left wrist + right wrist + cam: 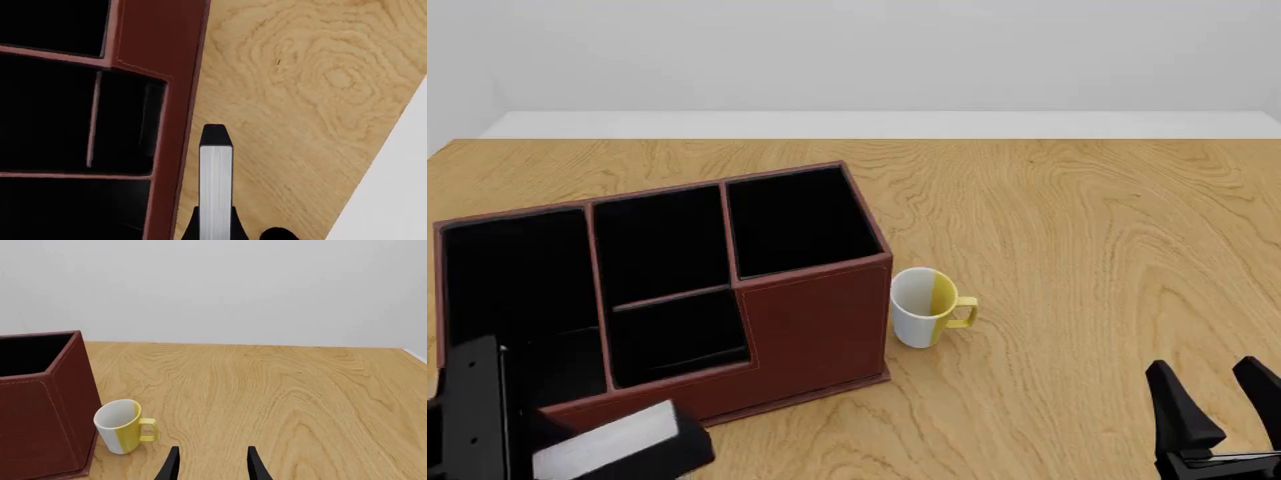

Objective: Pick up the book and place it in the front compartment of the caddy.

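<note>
Risk first: your book [215, 185] hangs over bare table beside the caddy [180, 65] wall in the left wrist view; release here and it misses. Left gripper [215, 230] is clamped on it. Front view: book [607, 443] near the lowered front wall, outside. Right wrist view: right gripper [212, 465] parted, empty, near the mug [120, 426].

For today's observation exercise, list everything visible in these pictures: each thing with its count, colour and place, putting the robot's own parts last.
caddy: one, reddish-brown with black inside, left half of the table.
mug: one, white and yellow, upright just right of the caddy.
book: one, black cover with white page edge, held at the caddy's near side.
table: one, light wood grain.
left gripper: one, black, shut on the book.
right gripper: one, black, open, low at the near right.
</note>
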You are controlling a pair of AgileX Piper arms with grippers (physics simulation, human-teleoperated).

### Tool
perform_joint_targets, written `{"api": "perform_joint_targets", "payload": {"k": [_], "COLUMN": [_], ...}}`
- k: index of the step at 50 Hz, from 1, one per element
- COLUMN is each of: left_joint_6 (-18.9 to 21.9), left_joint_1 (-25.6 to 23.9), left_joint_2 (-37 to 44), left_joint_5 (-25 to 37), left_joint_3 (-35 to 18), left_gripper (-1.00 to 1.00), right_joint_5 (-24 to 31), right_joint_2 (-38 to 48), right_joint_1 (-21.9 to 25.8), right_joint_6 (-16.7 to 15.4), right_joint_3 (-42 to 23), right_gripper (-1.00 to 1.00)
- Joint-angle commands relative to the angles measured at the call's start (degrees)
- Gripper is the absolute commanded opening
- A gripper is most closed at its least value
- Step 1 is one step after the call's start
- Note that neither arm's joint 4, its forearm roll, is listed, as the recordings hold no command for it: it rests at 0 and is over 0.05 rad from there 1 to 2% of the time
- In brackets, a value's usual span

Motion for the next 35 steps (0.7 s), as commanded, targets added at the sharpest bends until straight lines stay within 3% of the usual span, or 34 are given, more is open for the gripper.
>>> {"api": "perform_joint_targets", "payload": {"k": [1,2,3,4,5,6,7,8,9,10,14,15,16,18,23,31,34,35], "left_joint_6": [12.27,11.85,15.87,15.88,11.55,14.9,14.9,17.61,16.09,18.16,16.64,18.56,16.89,19.42,17.77,19.97,17.91,21.29], "left_joint_1": [0.63,-0.16,1.85,1.86,-0.65,1.77,1.78,3.19,2.78,4.7,3.18,5.0,4.3,5.24,4.71,6.28,5.66,6.66], "left_joint_2": [2.33,2.82,2.22,2.21,3.77,3.62,3.63,3.38,4.05,4.18,4.65,4.66,5.44,5.15,6.46,6.55,7.89,7.08], "left_joint_5": [0.05,0.05,0.05,0.05,0.05,0.05,0.05,0.05,0.05,0.05,0.05,0.05,0.05,0.05,0.05,0.05,0.05,0.05], "left_joint_3": [-5.11,-6.9,-5.16,-5.15,-8.76,-9.77,-9.78,-7.56,-8.95,-8.18,-8.92,-9.04,-10.7,-9.27,-11.73,-11.23,-15.5,-13.13], "left_gripper": [-1.0,-1.0,-1.0,-1.0,-1.0,-1.0,-1.0,-1.0,-1.0,-1.0,-1.0,-1.0,-1.0,-1.0,-1.0,-1.0,-1.0,-1.0], "right_joint_5": [-0.27,-0.13,-0.08,-0.07,-0.29,-0.24,-0.24,-0.12,-0.33,-0.58,0.06,-0.19,-0.26,-0.04,0.09,-0.74,-0.75,-0.93], "right_joint_2": [0.0,-0.25,-0.3,-0.31,-0.05,-0.13,-0.13,-0.28,-0.09,0.15,-0.65,-0.37,-0.33,-0.59,-0.83,0.02,-0.06,0.14], "right_joint_1": [-0.12,-0.15,-0.2,-0.2,-0.37,-0.31,-0.31,-0.36,-0.41,-0.52,-0.53,-0.61,-0.65,-0.67,-0.75,-0.88,-0.91,-0.92], "right_joint_6": [0.02,0.09,0.09,0.09,0.18,0.25,0.25,0.1,0.2,0.15,0.25,0.14,0.21,0.24,0.44,0.49,0.39,0.4], "right_joint_3": [-0.01,-0.02,-0.02,-0.02,-0.02,-0.03,-0.03,-0.01,-0.01,-0.02,-0.02,-0.03,-0.03,-0.01,-0.12,-0.16,-0.16,-0.09], "right_gripper": [1.0,1.0,1.0,1.0,1.0,1.0,1.0,1.0,1.0,1.0,1.0,1.0,1.0,1.0,1.0,1.0,1.0,1.0]}}
